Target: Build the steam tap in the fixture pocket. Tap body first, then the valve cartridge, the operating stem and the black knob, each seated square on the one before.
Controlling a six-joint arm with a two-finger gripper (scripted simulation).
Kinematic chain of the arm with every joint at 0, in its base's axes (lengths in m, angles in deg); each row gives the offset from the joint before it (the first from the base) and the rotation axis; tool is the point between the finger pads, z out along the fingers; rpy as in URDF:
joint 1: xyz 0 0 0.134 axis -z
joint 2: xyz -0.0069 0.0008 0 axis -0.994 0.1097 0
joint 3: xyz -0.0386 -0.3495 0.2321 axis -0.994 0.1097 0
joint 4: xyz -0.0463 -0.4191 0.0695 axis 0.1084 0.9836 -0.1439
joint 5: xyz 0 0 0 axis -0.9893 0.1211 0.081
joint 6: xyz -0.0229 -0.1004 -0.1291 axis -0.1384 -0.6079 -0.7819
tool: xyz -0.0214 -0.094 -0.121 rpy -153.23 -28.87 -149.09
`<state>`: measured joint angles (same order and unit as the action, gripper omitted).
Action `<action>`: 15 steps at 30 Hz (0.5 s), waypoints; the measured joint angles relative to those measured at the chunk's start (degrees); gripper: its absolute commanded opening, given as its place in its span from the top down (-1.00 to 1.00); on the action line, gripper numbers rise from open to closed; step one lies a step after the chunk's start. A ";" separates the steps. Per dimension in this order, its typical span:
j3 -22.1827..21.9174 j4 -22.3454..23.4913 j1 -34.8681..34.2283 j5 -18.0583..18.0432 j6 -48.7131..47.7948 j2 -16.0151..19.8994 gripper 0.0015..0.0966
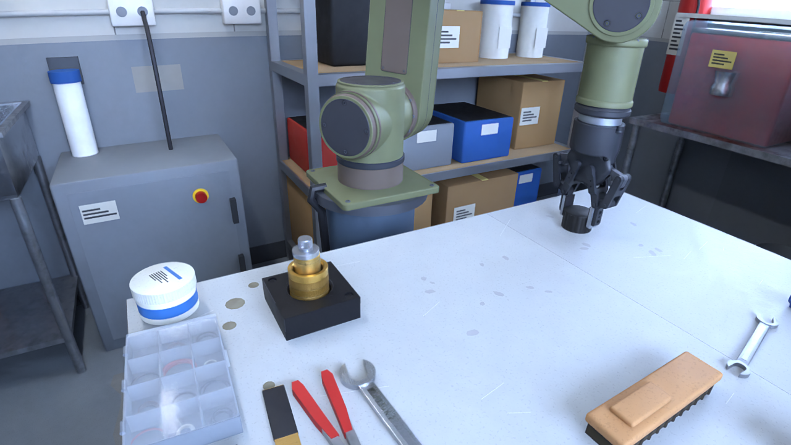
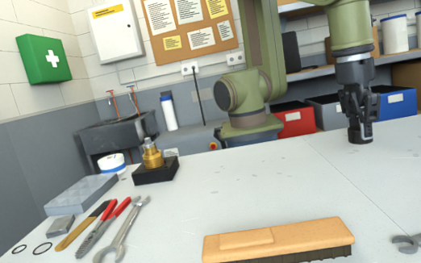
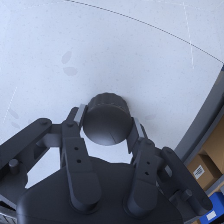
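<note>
The tap body (image 1: pixel 308 283) sits partly sunk in the pocket of the black fixture block (image 1: pixel 311 300) near the table's left end, so its lower part is hidden. The brass valve cartridge (image 1: pixel 305 267) and the silver operating stem (image 1: pixel 305 247) stand stacked upright on it. The black ribbed knob (image 1: pixel 576 218) (image 3: pixel 107 121) stands on the table at the far right edge, apart from the fixture. My gripper (image 1: pixel 585 213) (image 2: pixel 360 133) (image 3: pixel 107 123) is lowered over the knob with a finger on either side, and it is closed on the knob.
A clear compartment box (image 1: pixel 177 382) and a white tub (image 1: pixel 164 291) sit left of the fixture. Pliers (image 1: pixel 323 407) and a wrench (image 1: pixel 378 401) lie at the near edge. A brush block (image 1: pixel 654 399) and small spanner (image 1: pixel 752 343) lie at the near right.
</note>
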<state>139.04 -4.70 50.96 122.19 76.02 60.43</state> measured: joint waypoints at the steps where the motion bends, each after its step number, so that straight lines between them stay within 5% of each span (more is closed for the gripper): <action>1: 0.00 0.00 0.00 0.00 0.00 0.00 0.34; 15: 0.00 0.00 0.00 0.00 0.00 0.00 0.86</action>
<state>139.04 -4.70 50.96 122.19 76.02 60.43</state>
